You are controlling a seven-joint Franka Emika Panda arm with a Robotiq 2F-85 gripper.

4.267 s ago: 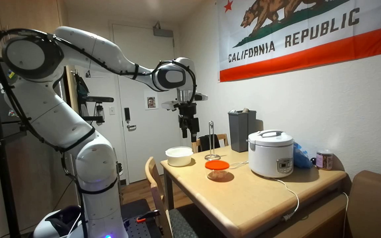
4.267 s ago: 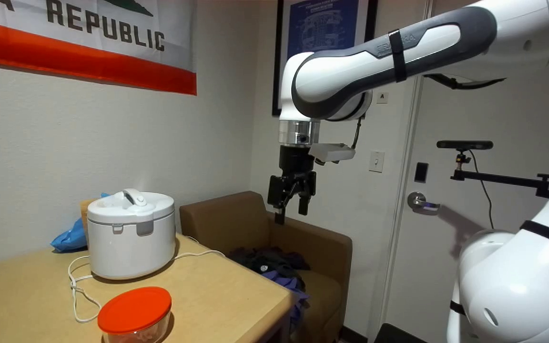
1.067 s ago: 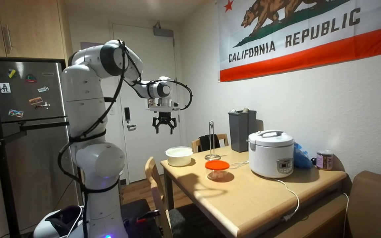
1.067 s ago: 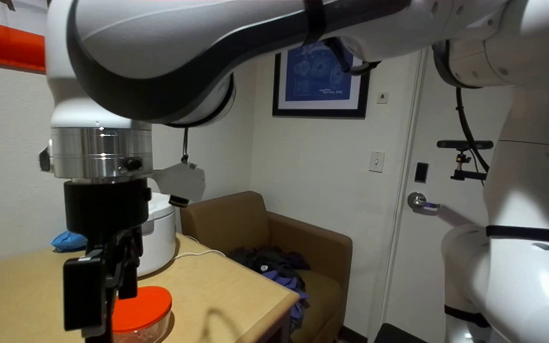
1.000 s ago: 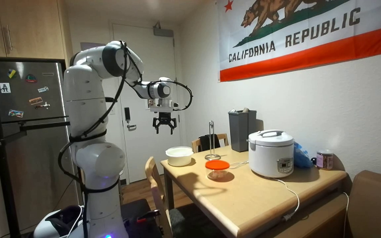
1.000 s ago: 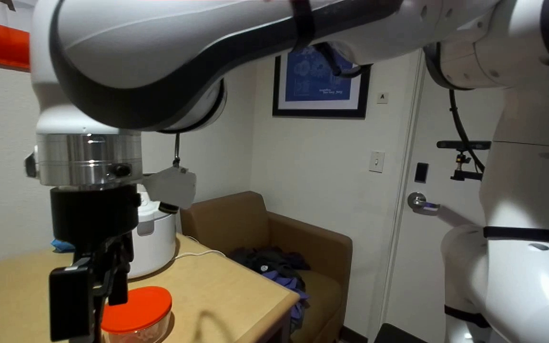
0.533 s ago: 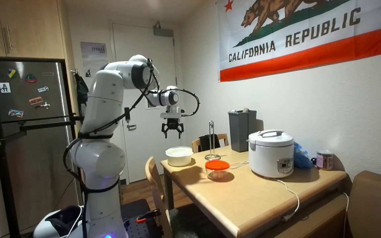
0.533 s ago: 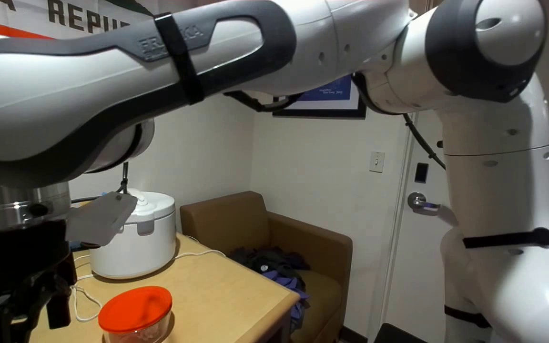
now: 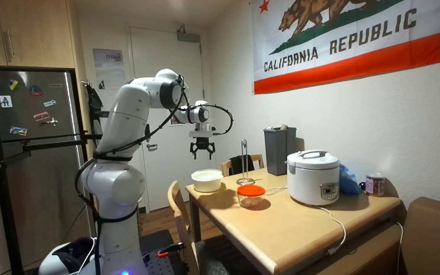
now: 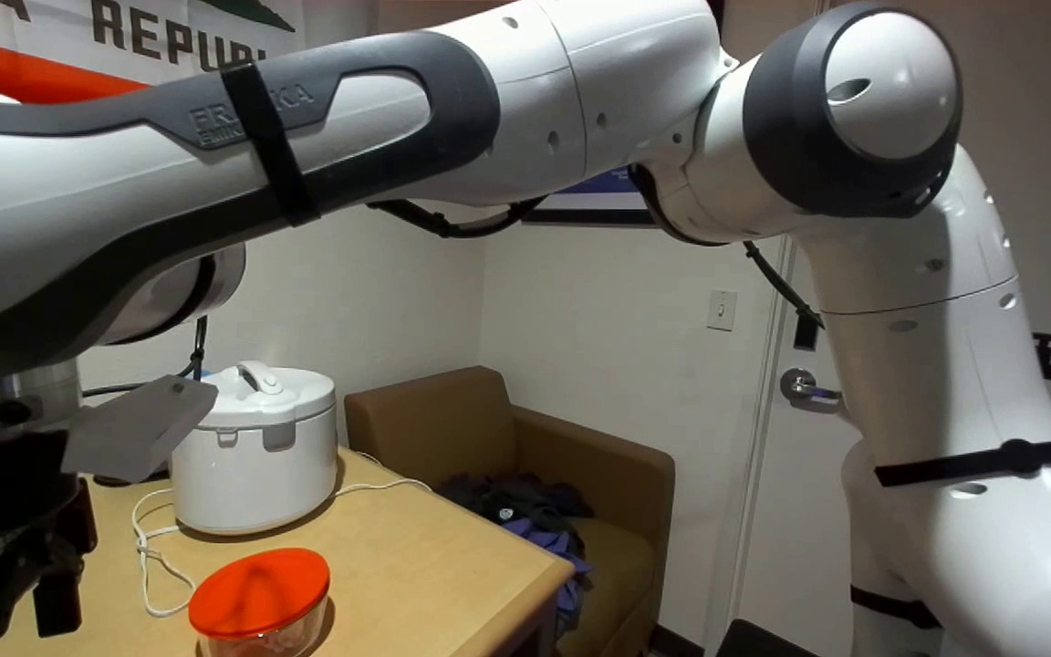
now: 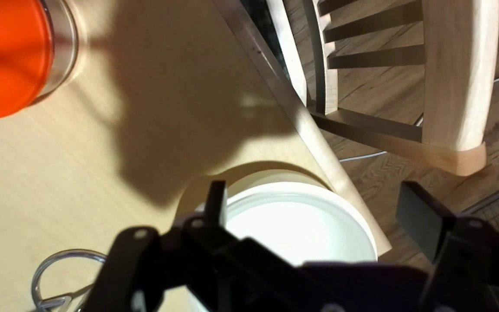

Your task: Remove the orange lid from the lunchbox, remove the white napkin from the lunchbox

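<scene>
Orange lid (image 9: 250, 190) seated on the lunchbox (image 9: 251, 202), on the table (image 9: 258, 236), middle of the frame in an exterior view; cut off at upper left in the wrist view. Gripper (image 9: 203, 156) over the white bowl (image 9: 207, 186), up and left of the lid in the frame, jaws spread wide, holding nothing. Can't confirm the napkin; something pale shows through the lunchbox wall.

Handling, best guess: lid is light, bendy plastic, probably a snug press fit. Flat smooth top, nothing to pinch, so go for the rim and work one edge up. Lunchbox looks like glass: stiff, heavier, slippery, breakable; may slide or come up with the lid. Napkin should be soft, near weightless; pinch any raised fold.

Writing: flag (image 9: 357, 49), upper right, "CALIFORNIA REPUBLIC". Arm (image 10: 525, 109), upper left in an exterior view, "FRA" and "KA" either side of a black strap (image 10: 272, 146), presumably Franka. Poster (image 9: 109, 68), upper left, too small. Jar (image 9: 375, 185), right side, label unreadable.
</scene>
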